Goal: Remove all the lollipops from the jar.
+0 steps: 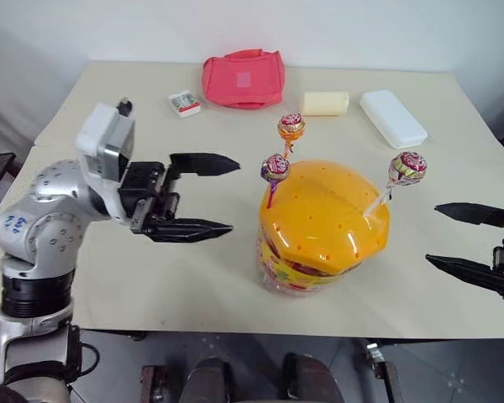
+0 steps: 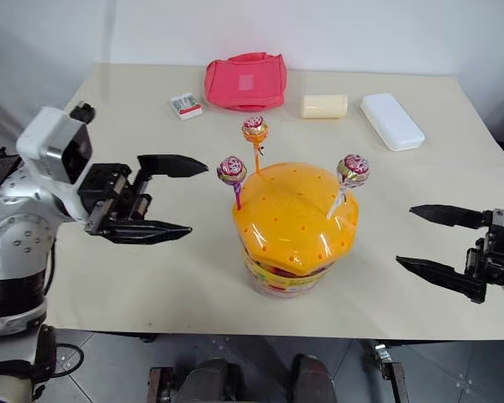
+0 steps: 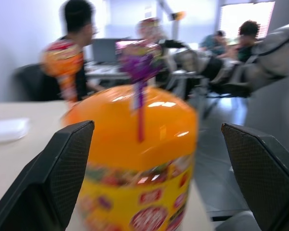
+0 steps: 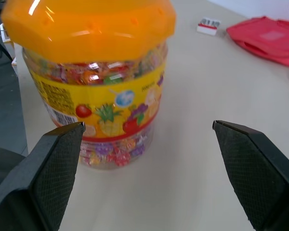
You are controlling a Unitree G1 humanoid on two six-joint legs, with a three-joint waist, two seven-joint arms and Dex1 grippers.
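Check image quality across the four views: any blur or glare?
Left wrist view: blurred throughout, jar and purple-stick lollipop smeared, bright window glare behind. Right wrist view: sharp, label legible, small highlights on the lid. Both eye views: evenly lit, soft glare on the lid.

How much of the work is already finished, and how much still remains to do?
Nothing looks done yet: all three lollipops, on the purple stick, the orange stick and the white stick, stand in the lid of the jar. In hand: nothing; the left gripper and the right gripper are open and empty beside the jar. Left: pulling out all three.
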